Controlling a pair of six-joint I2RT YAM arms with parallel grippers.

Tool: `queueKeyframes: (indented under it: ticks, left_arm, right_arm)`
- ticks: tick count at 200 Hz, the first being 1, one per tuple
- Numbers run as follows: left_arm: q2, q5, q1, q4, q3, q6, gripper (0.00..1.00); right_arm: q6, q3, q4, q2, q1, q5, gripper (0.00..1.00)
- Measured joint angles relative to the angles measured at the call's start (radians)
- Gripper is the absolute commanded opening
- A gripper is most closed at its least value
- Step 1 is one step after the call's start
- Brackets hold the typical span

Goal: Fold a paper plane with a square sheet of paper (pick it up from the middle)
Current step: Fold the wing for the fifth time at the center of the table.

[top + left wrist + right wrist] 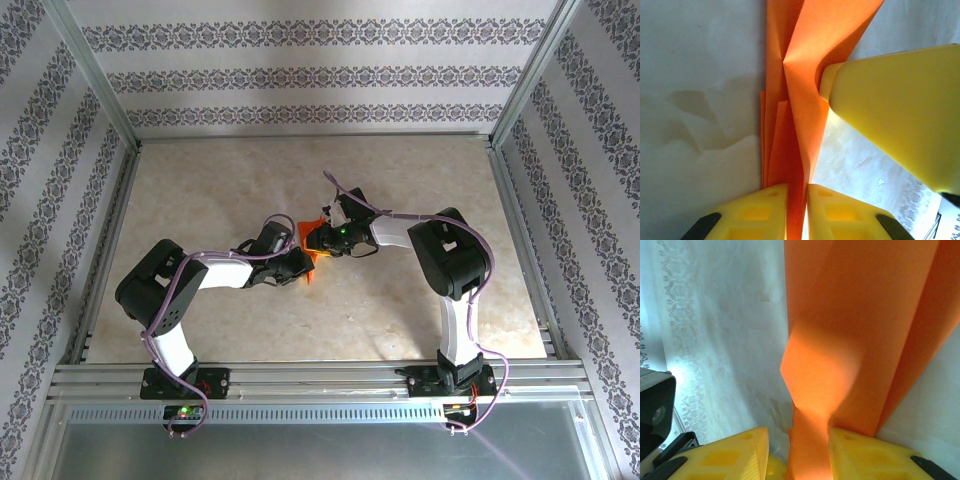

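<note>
Hands, two, on one folded orange paper (800,100): left hand (797,188) clamps it; right hand (799,431) straddles it, grip I cannot tell; paper's edges run off-frame.

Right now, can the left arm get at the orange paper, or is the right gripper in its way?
Yes, it seems so: the left gripper pinches the folded orange paper between its fingers. The right gripper straddles the same paper farther along and does not block that spot.
</note>
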Motion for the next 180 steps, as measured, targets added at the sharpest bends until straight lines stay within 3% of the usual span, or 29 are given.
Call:
queueKeyframes:
  ticks: [180]
  left_arm:
    - [0.007, 0.019, 0.021, 0.22, -0.116, -0.105, 0.05]
  right_arm:
    - [-0.012, -0.051, 0.039, -0.045, 0.0, -0.034, 0.39]
